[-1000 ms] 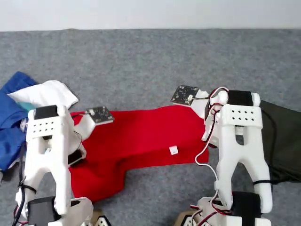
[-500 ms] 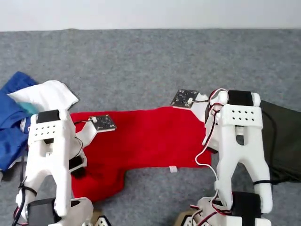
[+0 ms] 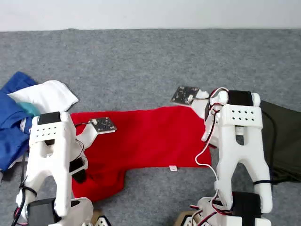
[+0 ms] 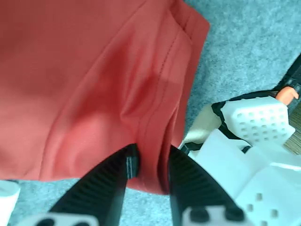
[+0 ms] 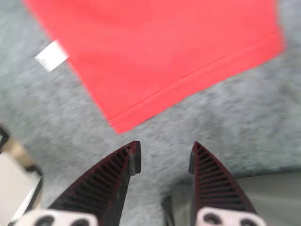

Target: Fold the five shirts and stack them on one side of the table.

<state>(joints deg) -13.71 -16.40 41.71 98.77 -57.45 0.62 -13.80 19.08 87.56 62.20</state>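
— Status of your red cloth shirt [image 3: 146, 139]?
— Flat on the grey carpeted table [image 3: 141, 61], long axis side to side.
— Tools?
— Your left gripper [image 4: 149, 165] straddles its folded hem; your right gripper [image 5: 162, 160] hangs parted beside its corner.

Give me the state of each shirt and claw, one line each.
red shirt: spread out, hem loose
left claw: part open around red shirt's hem
right claw: open, empty, above the table
dark green shirt: lying flat, untouched
blue shirt: crumpled, unfolded
white shirt: crumpled beside blue shirt
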